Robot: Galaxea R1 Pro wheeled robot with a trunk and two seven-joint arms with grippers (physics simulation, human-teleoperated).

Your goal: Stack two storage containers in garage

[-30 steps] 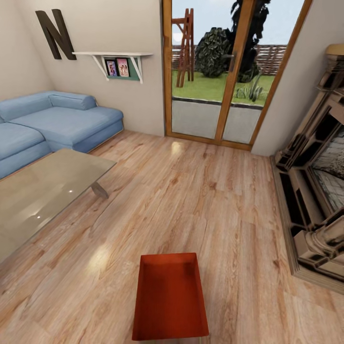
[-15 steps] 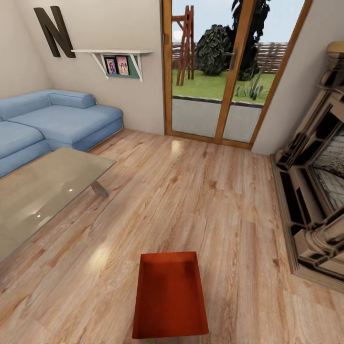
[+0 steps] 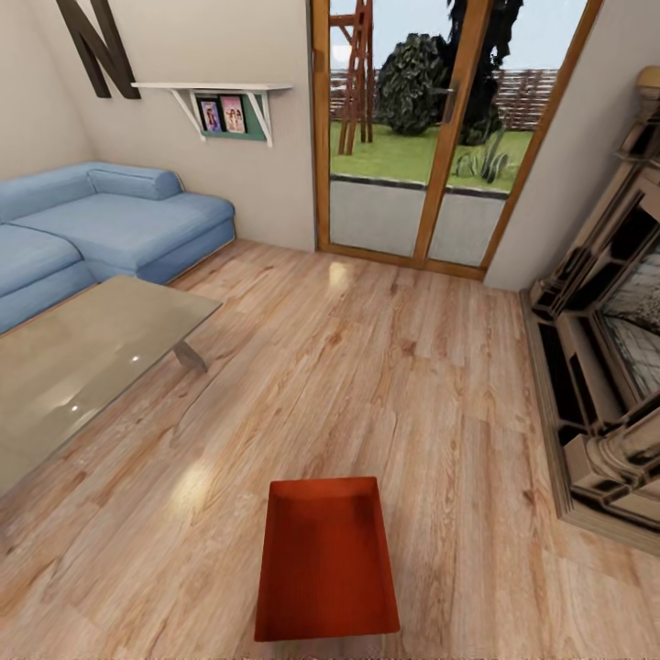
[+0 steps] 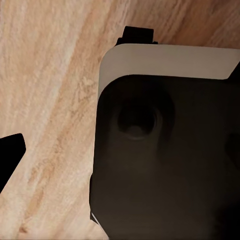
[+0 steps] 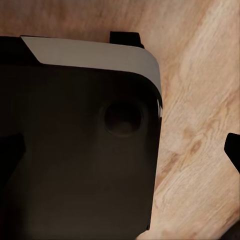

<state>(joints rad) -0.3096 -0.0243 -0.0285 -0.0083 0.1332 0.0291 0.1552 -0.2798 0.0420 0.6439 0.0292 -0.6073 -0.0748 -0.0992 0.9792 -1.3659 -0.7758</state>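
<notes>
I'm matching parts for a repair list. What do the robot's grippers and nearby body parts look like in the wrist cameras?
Little shows: a black finger of the left gripper and one of the right, flat, dark and unmarked. Beside each sits a rounded matte-black housing with a pale grey band and a round recess.

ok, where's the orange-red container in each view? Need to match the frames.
Head view: storage container at bottom centre, open side up, with the wood-plank floor around it.
Left wrist view: dark robot housing over the wood-plank floor.
Right wrist view: dark robot housing over the wood-plank floor.
Shared landmark: the wood-plank floor.
</notes>
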